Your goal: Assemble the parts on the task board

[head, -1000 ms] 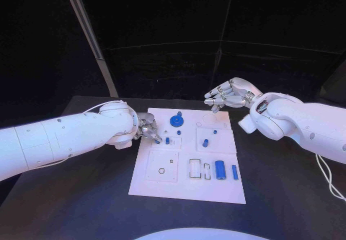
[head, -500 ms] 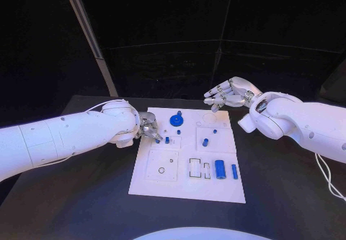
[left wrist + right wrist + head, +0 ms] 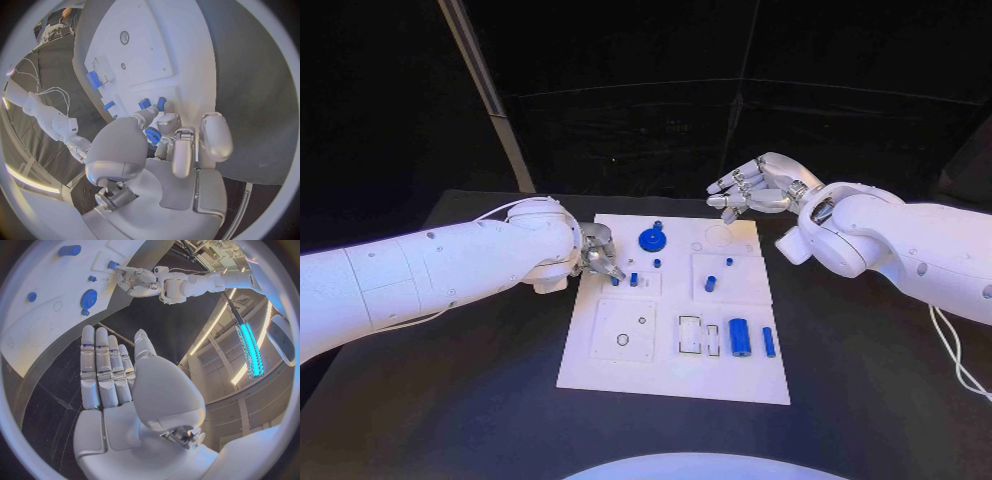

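Task board [image 3: 678,375] lies mid-tabletop [image 3: 459,400], white, with the blue parts spread over it. Left hand [image 3: 597,254] sits at the board's left edge, fingers [image 3: 181,150] pinched together just beside two small blue pegs [image 3: 633,280] — the left wrist view shows the blue gear beyond the fingertips, lying on the board, not held, and partly hidden. Right hand [image 3: 759,190] hovers over the board's far right corner, fingers stretched out, apart, holding nothing.

Other parts: blue gear [image 3: 653,240] at the far middle, a short blue peg [image 3: 710,284] in the right middle panel, a blue cylinder [image 3: 740,338] and a slim blue bar [image 3: 769,341] side by side at the near right, next to the outlined slots [image 3: 689,335].

Step in hand, as I judge it: seating a small peg at the left side of the board. To do it well — keep the pinch firm, hold the peg square to its seat, lower straight down, don't brush the other peg beside it. Release only once it sits flush. Right hand is best kept clear of the gear; it could steady the board's far edge if the board slides.
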`<state>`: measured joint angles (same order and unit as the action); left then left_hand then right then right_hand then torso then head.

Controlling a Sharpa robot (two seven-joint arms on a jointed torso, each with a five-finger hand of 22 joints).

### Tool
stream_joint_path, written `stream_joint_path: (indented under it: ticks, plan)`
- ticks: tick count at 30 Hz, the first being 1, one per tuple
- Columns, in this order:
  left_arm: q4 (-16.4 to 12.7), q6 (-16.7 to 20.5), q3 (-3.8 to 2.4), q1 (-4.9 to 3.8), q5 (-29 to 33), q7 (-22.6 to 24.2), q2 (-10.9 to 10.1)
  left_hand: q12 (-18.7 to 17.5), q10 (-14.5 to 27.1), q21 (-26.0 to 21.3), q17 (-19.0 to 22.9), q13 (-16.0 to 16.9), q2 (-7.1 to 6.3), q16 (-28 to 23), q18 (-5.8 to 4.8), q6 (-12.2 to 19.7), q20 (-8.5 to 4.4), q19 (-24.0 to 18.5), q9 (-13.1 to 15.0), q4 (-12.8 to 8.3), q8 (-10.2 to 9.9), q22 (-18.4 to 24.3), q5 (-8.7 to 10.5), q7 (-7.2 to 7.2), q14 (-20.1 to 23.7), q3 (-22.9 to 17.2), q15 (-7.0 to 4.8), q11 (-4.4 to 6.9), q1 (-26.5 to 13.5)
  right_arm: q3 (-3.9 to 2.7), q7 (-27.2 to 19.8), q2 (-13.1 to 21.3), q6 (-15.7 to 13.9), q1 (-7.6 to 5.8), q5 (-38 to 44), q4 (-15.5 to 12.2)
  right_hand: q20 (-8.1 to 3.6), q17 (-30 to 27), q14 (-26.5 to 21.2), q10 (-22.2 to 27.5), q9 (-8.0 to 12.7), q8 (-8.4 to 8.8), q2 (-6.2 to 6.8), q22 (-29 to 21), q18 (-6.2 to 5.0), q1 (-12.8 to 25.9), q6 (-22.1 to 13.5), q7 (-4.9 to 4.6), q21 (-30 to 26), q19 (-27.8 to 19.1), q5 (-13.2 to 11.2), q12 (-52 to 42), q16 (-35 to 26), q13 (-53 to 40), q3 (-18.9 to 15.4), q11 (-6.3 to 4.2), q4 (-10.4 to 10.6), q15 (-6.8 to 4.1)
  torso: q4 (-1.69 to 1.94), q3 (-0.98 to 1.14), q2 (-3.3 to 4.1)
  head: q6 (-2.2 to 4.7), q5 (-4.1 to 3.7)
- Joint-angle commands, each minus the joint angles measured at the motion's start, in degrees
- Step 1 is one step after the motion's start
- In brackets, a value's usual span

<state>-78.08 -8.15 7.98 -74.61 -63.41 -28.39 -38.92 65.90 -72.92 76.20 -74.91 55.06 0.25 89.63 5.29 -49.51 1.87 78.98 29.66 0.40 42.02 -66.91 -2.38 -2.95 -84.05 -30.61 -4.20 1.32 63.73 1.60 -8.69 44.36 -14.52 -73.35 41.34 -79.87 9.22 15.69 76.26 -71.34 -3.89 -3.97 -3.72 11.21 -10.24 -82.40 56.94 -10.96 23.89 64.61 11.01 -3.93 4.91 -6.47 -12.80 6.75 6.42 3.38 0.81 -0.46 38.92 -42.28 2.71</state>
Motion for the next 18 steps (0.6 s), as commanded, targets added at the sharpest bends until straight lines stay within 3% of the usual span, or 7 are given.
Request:
stream_joint_path:
  ticks: [1, 4, 10, 15, 18]
  plan:
    - [0.0, -2.2, 0.18, 0.24, 0.8, -0.3, 0.2, -0.4, 0.0, -0.1, -15.1, -0.2, 0.06, 0.4, -0.36, 0.5, -0.09, 0.2, 0.1, -3.9, 0.1, 0.1, -0.31, 0.22, -5.9, -4.5, -0.38, 0.03, -0.6, -0.03, -0.5, 0.0, 0.5, -0.1, 0.0, -0.1, 0.07, 0.1, -0.3, 0.4, 0.0, 0.07, -0.28, -0.1, -0.21, 0.4, -0.3, 0.01, -0.1, -0.3, 0.3, 0.0, -0.3, 0.1, -0.2, 0.03, -0.2, 0.02, 0.04, -0.01, -0.01, -0.07, -0.04]
    - [0.0, -2.2, 0.18, 0.23, 1.4, -0.3, 0.1, -0.9, 0.5, -0.3, -15.1, -0.9, -1.17, 0.4, -0.33, 0.8, -0.08, 0.1, 0.1, -3.6, 0.1, 0.3, -0.31, 0.16, -5.9, -3.8, -0.34, -0.07, -1.6, -0.03, -0.5, 0.0, 0.5, -0.1, 0.0, -0.1, 0.07, 0.1, -0.3, 0.4, 0.0, 0.07, -0.28, -0.1, -0.21, 0.4, -0.3, 0.01, -0.1, -0.3, 0.3, 0.0, -0.3, 0.1, -0.2, 0.03, -0.2, 0.02, 0.05, -0.03, 0.0, -0.05, -0.06]
    - [0.1, -0.6, 0.18, 0.23, 2.3, -0.3, -0.1, -0.9, 0.6, -0.4, -15.1, -1.2, -5.81, 0.3, -0.32, -0.4, 0.02, 0.1, 0.2, 0.3, 0.4, 0.4, -0.29, -0.07, -5.9, 2.4, -0.16, -0.31, -8.8, -0.03, -0.5, 0.0, 0.5, -0.1, 0.0, -0.1, 0.08, 0.1, -0.3, 0.4, 0.0, 0.07, -0.26, -0.1, -0.21, 0.4, -0.3, 0.0, -0.2, -0.3, 0.3, 0.0, -0.3, 0.1, -0.2, 0.05, -0.2, 0.03, 0.1, -0.06, -0.02, -0.03, -0.1]
    - [0.0, 1.2, 0.18, 0.23, 2.9, -0.3, -0.3, -0.9, 0.7, -0.2, -15.1, -1.4, -8.01, 0.4, -0.37, -0.5, 0.0, 0.3, 0.2, 2.9, 0.4, 0.0, -0.32, 0.02, -5.9, 7.5, -0.25, -0.29, -12.6, -0.03, -0.5, 0.0, 0.5, -0.1, 0.0, 0.0, 0.1, 0.1, -0.4, 0.5, 0.0, 0.09, -0.24, -0.1, -0.2, 0.5, -0.3, -0.03, -0.2, -0.3, 0.3, 0.1, -0.4, 0.1, -0.3, 0.08, -0.1, 0.07, 0.07, -0.08, 0.0, 0.01, -0.09]
    - [0.0, 2.7, 0.17, 0.24, 3.5, -0.2, -0.5, -0.8, 0.9, -0.1, -15.1, -1.5, -8.02, 0.4, -0.37, -0.6, -0.14, 0.4, 0.3, 4.1, 0.4, -0.2, -0.32, 0.24, -5.9, 10.7, -0.4, -0.01, -13.2, -0.03, -0.5, 0.0, 0.5, -0.1, 0.0, 0.0, 0.14, 0.1, -0.5, 0.5, 0.0, 0.1, -0.24, -0.2, -0.19, 0.6, -0.4, -0.07, -0.3, -0.3, 0.3, 0.1, -0.5, 0.1, -0.3, 0.13, -0.1, 0.11, 0.04, -0.06, -0.01, 0.0, -0.14]
